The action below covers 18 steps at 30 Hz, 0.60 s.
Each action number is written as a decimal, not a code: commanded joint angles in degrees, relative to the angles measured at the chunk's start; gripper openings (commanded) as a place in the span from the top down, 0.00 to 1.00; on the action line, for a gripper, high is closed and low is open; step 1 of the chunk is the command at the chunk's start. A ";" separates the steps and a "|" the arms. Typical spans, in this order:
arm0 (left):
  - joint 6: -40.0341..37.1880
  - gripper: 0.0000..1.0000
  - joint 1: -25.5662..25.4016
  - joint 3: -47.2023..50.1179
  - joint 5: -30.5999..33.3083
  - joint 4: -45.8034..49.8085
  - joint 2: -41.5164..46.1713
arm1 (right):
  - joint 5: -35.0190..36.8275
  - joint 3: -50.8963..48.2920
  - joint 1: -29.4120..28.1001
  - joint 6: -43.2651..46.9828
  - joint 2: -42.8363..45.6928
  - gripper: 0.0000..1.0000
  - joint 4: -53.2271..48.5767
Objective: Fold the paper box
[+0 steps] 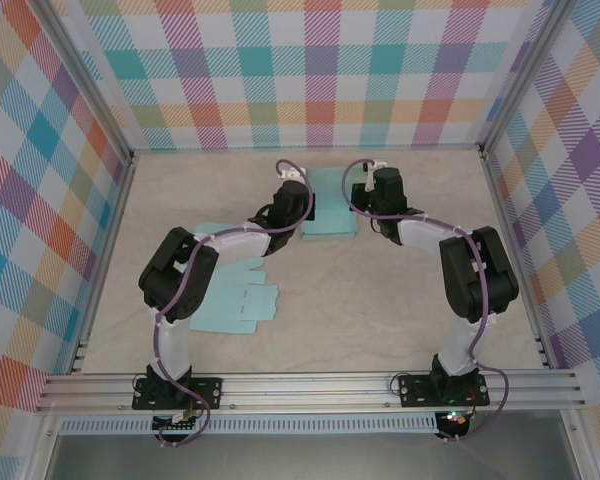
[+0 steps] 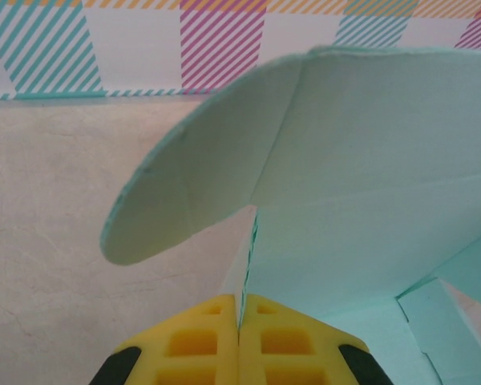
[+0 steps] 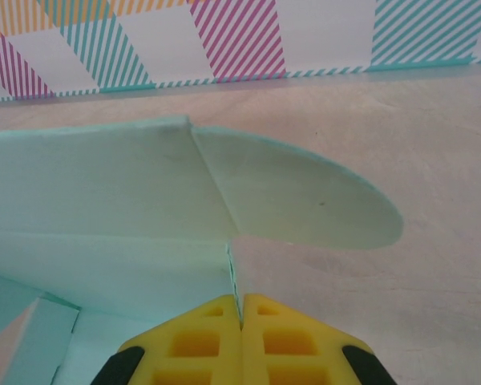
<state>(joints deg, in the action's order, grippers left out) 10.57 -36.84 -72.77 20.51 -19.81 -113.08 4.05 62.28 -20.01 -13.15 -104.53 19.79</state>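
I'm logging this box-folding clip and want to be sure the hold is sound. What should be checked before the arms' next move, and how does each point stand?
1. left gripper shut on a wall of the paper box: ok, the thin wall edge runs between its fingers.
2. right gripper shut on the opposite wall: ok.
3. left-side flap free to fold: ok, it sticks out unfolded.
4. right-side flap free to fold: ok, also unfolded.
5. Box base flat on the table: cannot tell.
6. Spare flat blanks apart from the box: ok, they lie by the left arm.
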 commanded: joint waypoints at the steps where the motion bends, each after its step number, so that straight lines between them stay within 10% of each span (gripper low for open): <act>1: 2.09 0.95 -1.04 1.42 1.26 -4.64 -0.21 | -1.56 -1.11 -1.34 -3.04 -0.47 0.94 3.15; 18: 4.99 0.95 -2.95 7.00 3.39 -6.11 -0.21 | 2.90 -6.22 -5.73 -3.18 0.45 0.93 4.60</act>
<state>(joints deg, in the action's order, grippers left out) 13.34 -37.82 -67.31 25.19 -25.82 -113.10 8.34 58.17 -23.46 -14.81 -104.53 26.06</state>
